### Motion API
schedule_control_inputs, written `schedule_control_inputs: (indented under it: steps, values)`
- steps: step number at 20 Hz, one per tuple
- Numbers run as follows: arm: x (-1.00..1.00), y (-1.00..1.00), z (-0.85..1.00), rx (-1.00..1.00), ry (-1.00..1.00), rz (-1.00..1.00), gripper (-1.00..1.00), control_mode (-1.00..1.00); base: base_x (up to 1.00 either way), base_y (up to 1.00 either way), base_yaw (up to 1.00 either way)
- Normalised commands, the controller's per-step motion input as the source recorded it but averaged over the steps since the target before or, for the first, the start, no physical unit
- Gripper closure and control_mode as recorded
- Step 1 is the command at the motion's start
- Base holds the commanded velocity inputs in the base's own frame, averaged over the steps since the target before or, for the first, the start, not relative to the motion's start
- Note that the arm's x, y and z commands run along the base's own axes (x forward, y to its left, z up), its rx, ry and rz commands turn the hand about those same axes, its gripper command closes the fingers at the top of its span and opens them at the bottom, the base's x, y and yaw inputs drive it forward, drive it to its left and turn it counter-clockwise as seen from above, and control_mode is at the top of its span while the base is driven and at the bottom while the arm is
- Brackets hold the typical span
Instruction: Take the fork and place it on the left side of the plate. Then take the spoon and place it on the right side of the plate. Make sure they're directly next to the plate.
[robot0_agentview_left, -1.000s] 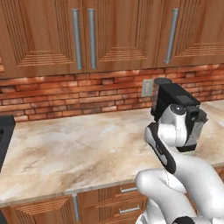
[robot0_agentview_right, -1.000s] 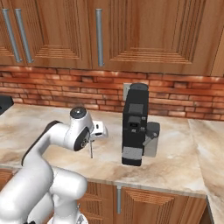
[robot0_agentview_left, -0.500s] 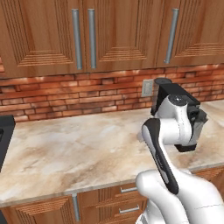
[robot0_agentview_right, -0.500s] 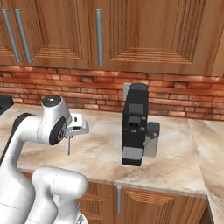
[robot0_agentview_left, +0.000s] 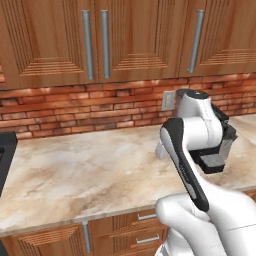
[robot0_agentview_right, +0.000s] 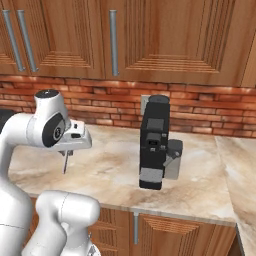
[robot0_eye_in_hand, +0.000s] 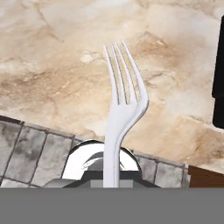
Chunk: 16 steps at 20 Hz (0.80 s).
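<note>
My gripper (robot0_eye_in_hand: 111, 175) is shut on the handle of the fork (robot0_eye_in_hand: 124, 92), a slim white utensil whose prongs point away from the hand over the marble counter (robot0_eye_in_hand: 52, 78). In the right base view the fork (robot0_agentview_right: 65, 163) hangs straight down from the gripper (robot0_agentview_right: 66, 151), clear above the counter (robot0_agentview_right: 110, 170) near its front edge. The plate and the spoon are out of view.
A black coffee machine (robot0_agentview_right: 154, 142) stands on the counter to the right of the hand, also seen behind the arm (robot0_agentview_left: 216, 150) and at the hand view's right edge (robot0_eye_in_hand: 218, 74). A dark appliance edge (robot0_agentview_left: 5, 155) sits far left. Brick wall and wooden cabinets rise behind.
The arm has swung to the left with the fork in its grip, away from the coffee machine. The base and the counter have stayed put.
</note>
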Motion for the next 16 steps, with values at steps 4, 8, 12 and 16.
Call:
schedule_control_inputs:
  steps: [4,8,12,16]
  values:
    - [0.0,0.0,0.0,0.0,0.0,0.0,1.0,1.0,-0.53,0.06,0.03]
    - [0.0,0.0,0.0,0.0,0.0,0.0,1.0,1.0,-1.0,0.03,0.01]
    - [0.0,0.0,0.0,0.0,0.0,0.0,1.0,1.0,-1.0,0.0,0.0]
    - [0.0,0.0,0.0,0.0,0.0,0.0,1.0,1.0,-1.0,0.07,0.0]
